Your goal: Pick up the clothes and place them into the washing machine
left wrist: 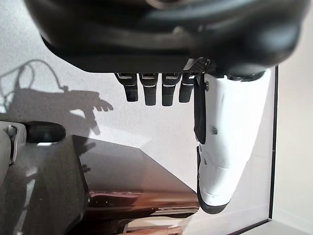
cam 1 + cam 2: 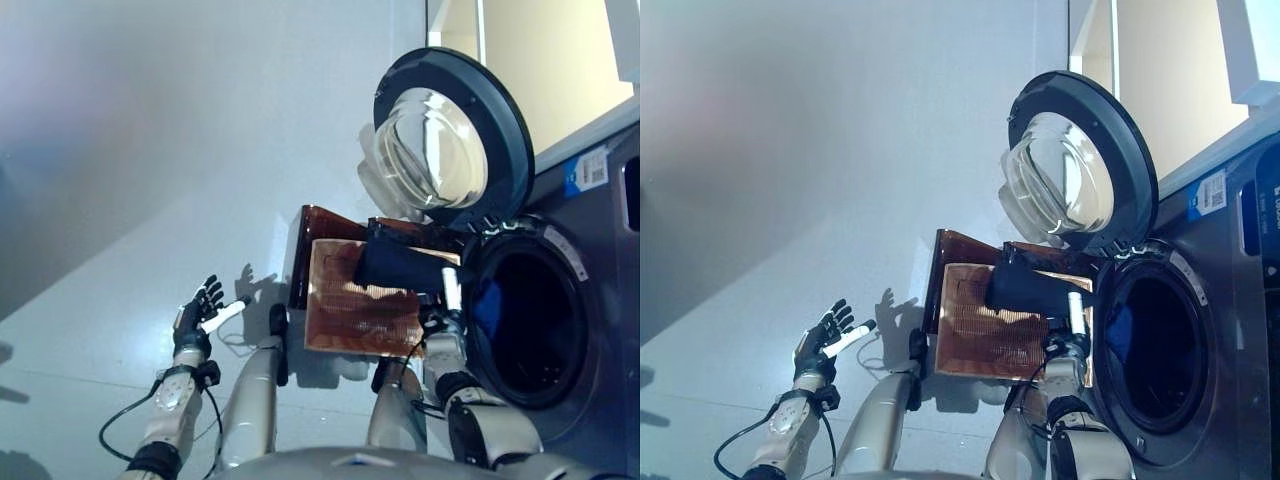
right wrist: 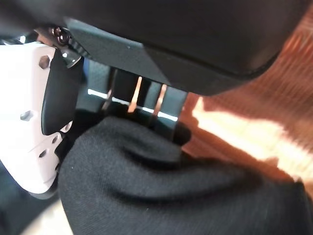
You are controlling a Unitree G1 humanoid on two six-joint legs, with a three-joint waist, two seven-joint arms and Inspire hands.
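Right hand point(image 2: 1068, 345) pinches the black garment point(image 2: 1030, 288) over the brown basket point(image 2: 985, 335) — ready for the drum opening point(image 2: 1150, 345). Left hand point(image 2: 197, 318) spread, idle.

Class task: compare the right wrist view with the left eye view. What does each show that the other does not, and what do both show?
Only the right wrist view shows, from close, the right hand's fingers curled into the black garment. Only the left eye view shows the washing machine, its open door, and the left hand, open and empty. Both show the garment and the brown basket.
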